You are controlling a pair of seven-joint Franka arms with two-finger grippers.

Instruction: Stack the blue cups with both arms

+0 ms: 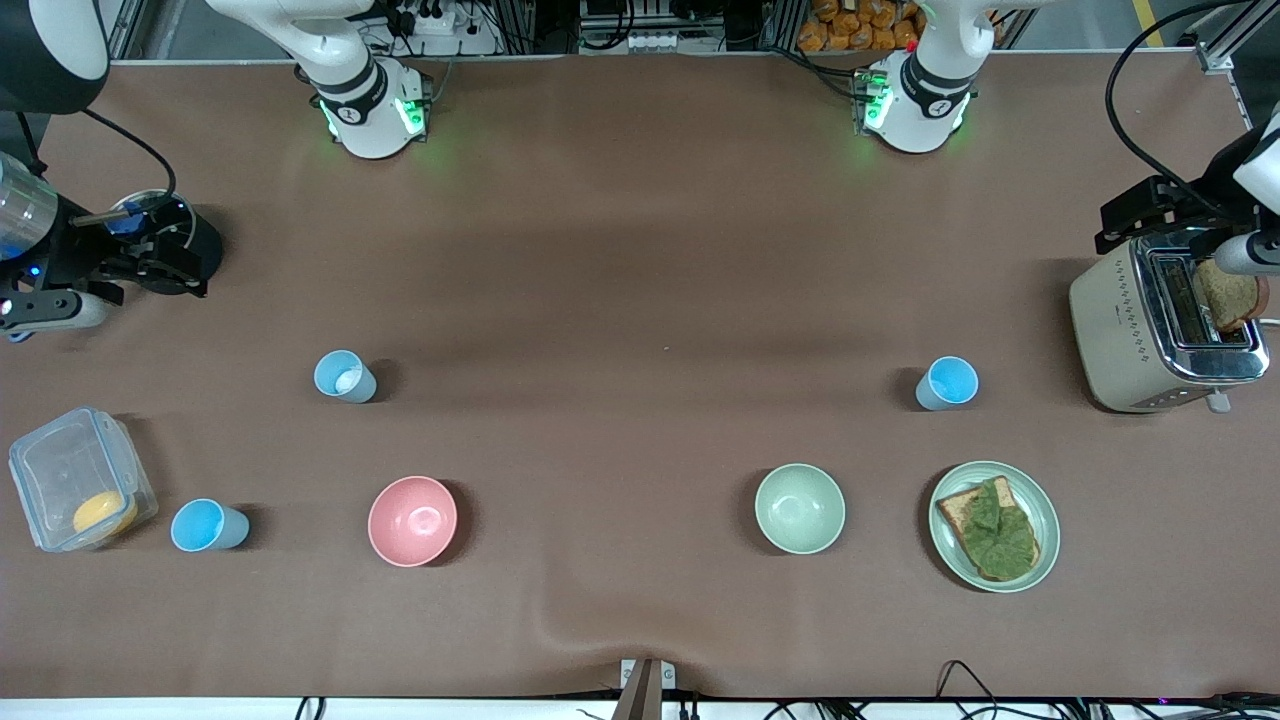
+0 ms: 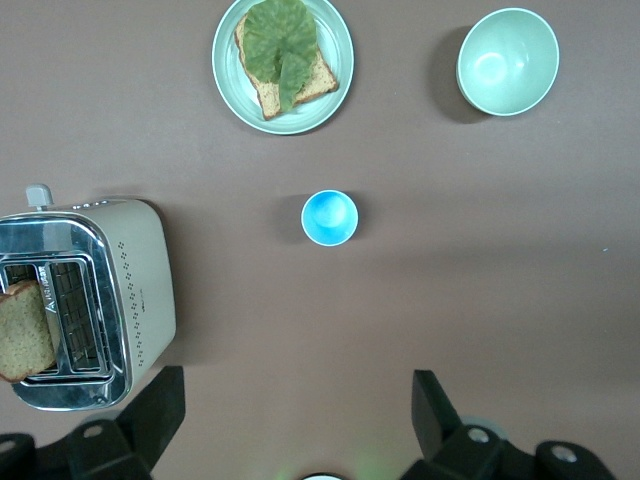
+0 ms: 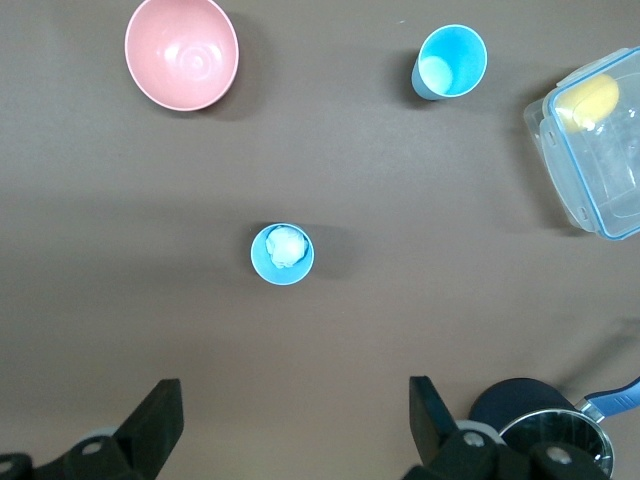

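A paler blue cup (image 1: pixel 345 377) with a white patch inside stands upright toward the right arm's end; it also shows in the right wrist view (image 3: pixel 282 253). A brighter blue cup (image 1: pixel 947 383) stands toward the left arm's end and shows in the left wrist view (image 2: pixel 329 217). A third blue cup (image 1: pixel 208 526) stands beside the pink bowl, also in the right wrist view (image 3: pixel 450 62). My left gripper (image 2: pixel 297 410) is open and empty, high over the table near the brighter cup. My right gripper (image 3: pixel 295 418) is open and empty, high near the paler cup. Both grippers show in the front view.
A pink bowl (image 1: pixel 412 520), a pale green bowl (image 1: pixel 799 508) and a plate with bread and lettuce (image 1: pixel 994 525) lie nearer the front camera. A toaster (image 1: pixel 1160 325) holding bread stands at the left arm's end. A clear container (image 1: pixel 75 480) and a dark pot (image 1: pixel 165 240) are at the right arm's end.
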